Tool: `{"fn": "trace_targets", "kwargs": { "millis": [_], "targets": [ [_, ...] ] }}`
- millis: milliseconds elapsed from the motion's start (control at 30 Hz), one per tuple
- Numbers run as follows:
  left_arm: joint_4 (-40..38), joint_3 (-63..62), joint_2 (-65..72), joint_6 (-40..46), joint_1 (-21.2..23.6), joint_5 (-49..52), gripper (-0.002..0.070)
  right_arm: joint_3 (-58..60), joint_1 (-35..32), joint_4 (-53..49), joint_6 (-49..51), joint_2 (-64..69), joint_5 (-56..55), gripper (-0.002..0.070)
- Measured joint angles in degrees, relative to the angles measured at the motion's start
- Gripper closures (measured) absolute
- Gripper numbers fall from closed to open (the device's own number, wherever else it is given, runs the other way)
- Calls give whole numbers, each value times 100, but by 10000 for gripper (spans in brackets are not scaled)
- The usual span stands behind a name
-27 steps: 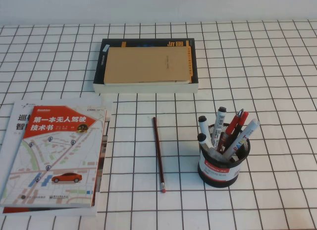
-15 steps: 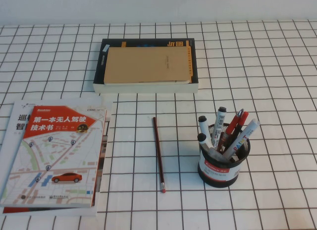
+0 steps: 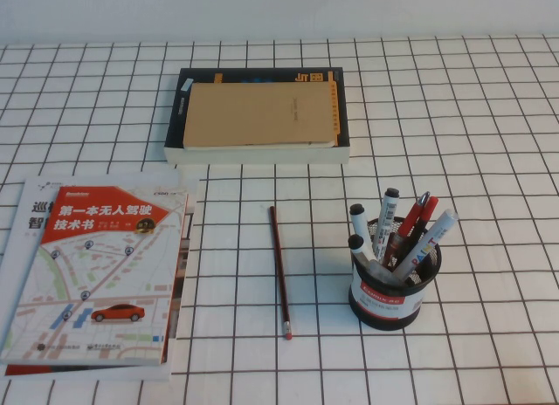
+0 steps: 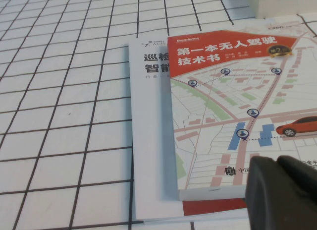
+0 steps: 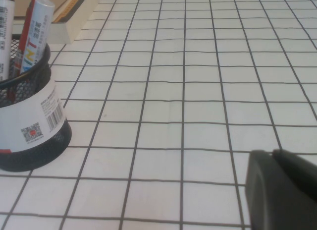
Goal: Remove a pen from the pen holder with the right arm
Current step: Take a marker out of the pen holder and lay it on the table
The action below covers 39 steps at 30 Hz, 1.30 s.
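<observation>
A black mesh pen holder [image 3: 393, 287] with a white label stands at the front right of the checked table, holding several markers and pens [image 3: 410, 230]. The right wrist view shows the same pen holder [image 5: 29, 126] with a red pen [image 5: 28, 27] and a white marker [image 5: 37, 31] sticking out. My right gripper [image 5: 273, 153] is shut and empty, low over the cloth, well off to the holder's side. My left gripper [image 4: 277, 160] is shut with nothing in it, held back in front of the map-covered book [image 4: 237, 91]. Neither arm shows in the high view.
A dark red pencil [image 3: 279, 270] lies left of the holder. Two stacked books [image 3: 96, 265] sit at the front left. A tan book on a black book [image 3: 258, 115] lies at the back centre. Bare checked cloth [image 5: 198, 91] spreads beyond the holder.
</observation>
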Motion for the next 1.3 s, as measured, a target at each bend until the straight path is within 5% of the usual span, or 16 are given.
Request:
{"fn": "trace_targets", "kwargs": {
  "millis": [633, 1067, 1300],
  "targets": [
    [0, 0, 0, 0, 0, 0, 679, 0, 0, 135, 0, 0, 0, 692],
    [0, 0, 0, 0, 0, 0, 679, 26, 0, 2839, 0, 0, -1238, 692],
    [0, 0, 0, 0, 0, 0, 679, 26, 0, 3203, 0, 0, -1388, 692]
  ]
}}
